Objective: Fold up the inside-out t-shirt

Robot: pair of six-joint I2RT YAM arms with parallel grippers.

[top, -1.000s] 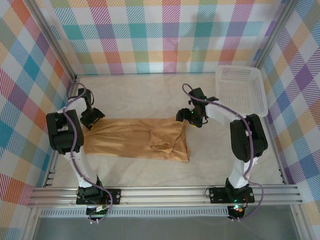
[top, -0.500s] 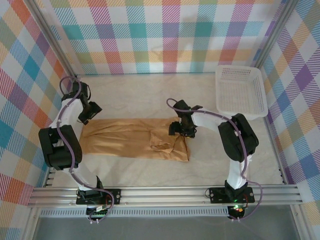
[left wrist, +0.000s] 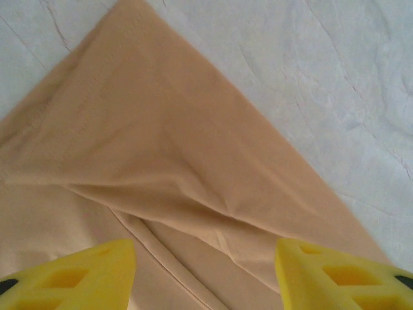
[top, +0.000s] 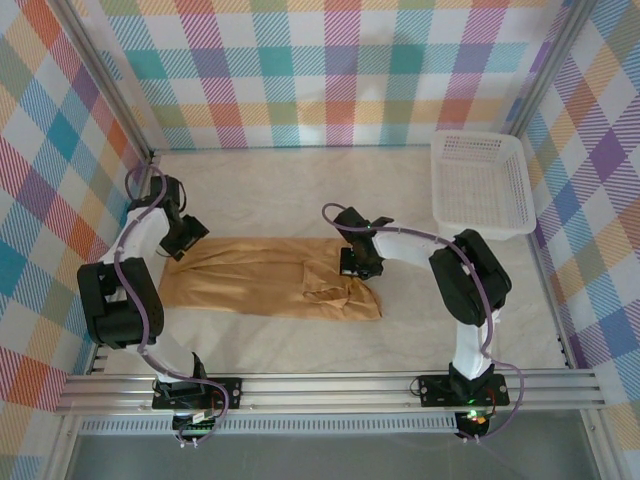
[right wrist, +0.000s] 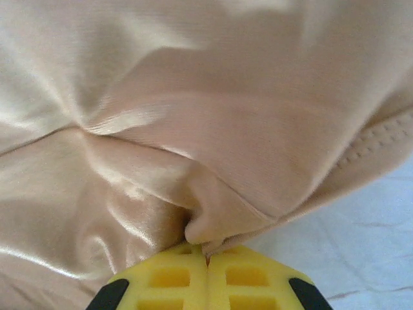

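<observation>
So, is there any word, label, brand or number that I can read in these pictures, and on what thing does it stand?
There is no readable text.
The t-shirt is plain tan fabric with no print, the white basket carries no lettering, and the checked walls bear a colour pattern, not signs.

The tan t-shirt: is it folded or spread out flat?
Partly folded: the t-shirt lies as a long band, layers overlapping near its right end, where the shut right end effector pinches a bunch of cloth.
</observation>
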